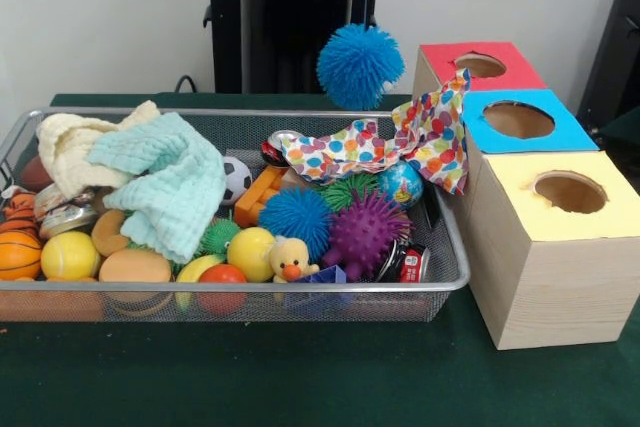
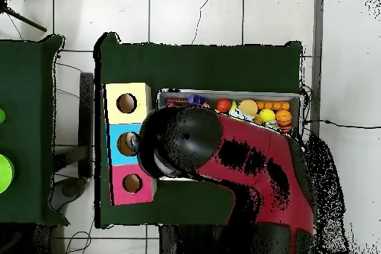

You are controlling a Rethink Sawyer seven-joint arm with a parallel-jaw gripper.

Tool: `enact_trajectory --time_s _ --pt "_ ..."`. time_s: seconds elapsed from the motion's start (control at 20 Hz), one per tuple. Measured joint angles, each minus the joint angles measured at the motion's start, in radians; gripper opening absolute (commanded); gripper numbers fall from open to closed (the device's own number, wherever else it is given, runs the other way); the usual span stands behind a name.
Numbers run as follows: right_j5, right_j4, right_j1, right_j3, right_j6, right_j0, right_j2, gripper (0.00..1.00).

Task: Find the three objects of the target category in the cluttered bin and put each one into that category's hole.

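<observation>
A blue spiky ball (image 1: pixel 359 66) hangs in mid-air above the wire bin (image 1: pixel 250 286), left of the red-topped box. A thin stretched strand runs from it up past the picture's top edge. My gripper is above that edge in the front view, and the arm (image 2: pixel 223 162) hides it in the overhead view. In the bin lie another blue spiky ball (image 1: pixel 295 217), a purple one (image 1: pixel 365 233) and a green one (image 1: pixel 348 190). Three boxes stand right of the bin, with a red hole (image 1: pixel 480 65), a blue hole (image 1: pixel 518 119) and a yellow hole (image 1: pixel 569 191).
A mint cloth (image 1: pixel 165 182) and a cream cloth (image 1: pixel 70 147) cover the bin's left side. A dotted cloth (image 1: pixel 400 142) drapes from the bin onto the boxes. Balls, a duck (image 1: pixel 288 259), cans and foam fruit fill the rest.
</observation>
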Motion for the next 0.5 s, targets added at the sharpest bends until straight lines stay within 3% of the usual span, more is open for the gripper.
enact_trajectory --time_s 0.5 --pt "0.114 -0.045 -0.028 -0.136 -0.001 -0.086 0.060 0.00"
